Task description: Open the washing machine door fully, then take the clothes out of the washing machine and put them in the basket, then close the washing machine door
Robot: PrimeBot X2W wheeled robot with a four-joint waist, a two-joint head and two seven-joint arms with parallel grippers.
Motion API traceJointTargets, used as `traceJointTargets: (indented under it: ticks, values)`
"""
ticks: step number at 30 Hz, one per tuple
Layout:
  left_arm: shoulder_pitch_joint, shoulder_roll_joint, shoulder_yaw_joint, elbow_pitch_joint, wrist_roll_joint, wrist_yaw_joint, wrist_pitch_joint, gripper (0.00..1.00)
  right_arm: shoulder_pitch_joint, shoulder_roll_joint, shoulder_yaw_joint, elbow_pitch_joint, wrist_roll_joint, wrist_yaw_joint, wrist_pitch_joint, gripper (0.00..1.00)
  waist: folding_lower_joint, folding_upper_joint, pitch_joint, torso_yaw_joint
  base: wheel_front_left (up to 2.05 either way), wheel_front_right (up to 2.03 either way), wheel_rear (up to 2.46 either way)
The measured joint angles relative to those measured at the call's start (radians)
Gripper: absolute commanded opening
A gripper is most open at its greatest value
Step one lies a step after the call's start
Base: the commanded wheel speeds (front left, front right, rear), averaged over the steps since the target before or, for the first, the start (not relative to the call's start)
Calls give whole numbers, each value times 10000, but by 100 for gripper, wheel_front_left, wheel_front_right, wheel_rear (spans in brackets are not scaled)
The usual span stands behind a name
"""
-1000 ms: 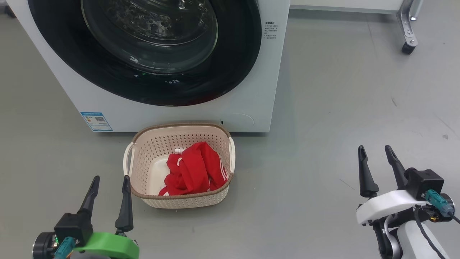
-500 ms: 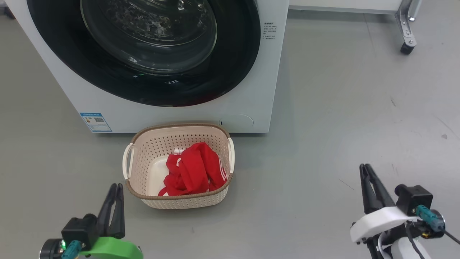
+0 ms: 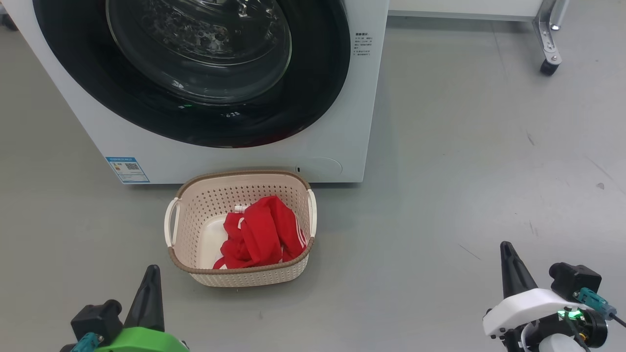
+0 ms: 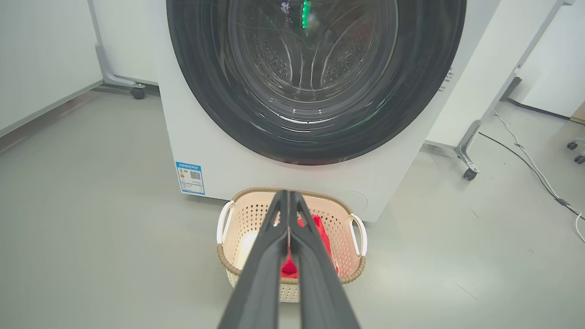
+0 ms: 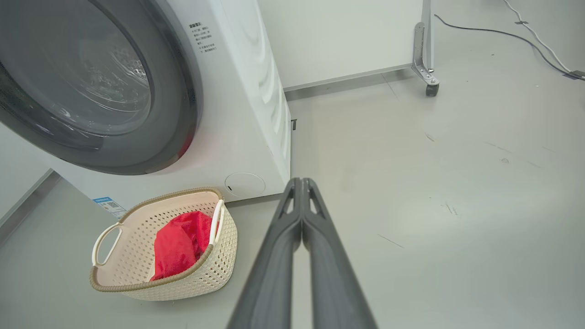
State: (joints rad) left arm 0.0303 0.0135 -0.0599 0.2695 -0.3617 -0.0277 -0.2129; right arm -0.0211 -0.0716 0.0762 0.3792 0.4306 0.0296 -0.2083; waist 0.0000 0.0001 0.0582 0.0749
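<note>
Left gripper (image 3: 152,270) hung just left of the basket (image 3: 244,277), fingers (image 4: 269,256) pressed together; right gripper (image 3: 505,246) hung well to the basket's right, fingers likewise together. Red clothes (image 3: 259,234) lay inside the basket, and just behind it the washing machine door (image 3: 318,88) sat flush on the washing machine (image 3: 234,164).

**Cut off, covered, unreadable**

The head view's top edge cuts off the washer (image 3: 244,161) and the upper part of its door (image 3: 318,88). Glare on the door's glass blurs the drum (image 3: 205,34) behind it. The label (image 3: 127,169) at the washer's lower left corner and the print (image 3: 362,45) right of the door are too small to read. Before the washer, the basket's (image 3: 244,277) near wall hides the lower clothes (image 3: 259,234); in the left wrist view the left gripper (image 4: 288,194), fingers pressed together, covers most of them. Right of the washer, a wheeled frame (image 3: 546,49) runs off the top.
</note>
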Motion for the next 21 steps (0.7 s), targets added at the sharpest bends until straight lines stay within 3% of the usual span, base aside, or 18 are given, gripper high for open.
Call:
traceJointTargets:
  ticks: [21]
  values:
    - [-80, 4, 268, 71, -2882, -215, 756, 0, -128, 73, -531, -58, 2566, 211, 819, 0, 0, 0, -129, -170, 0, 0, 0]
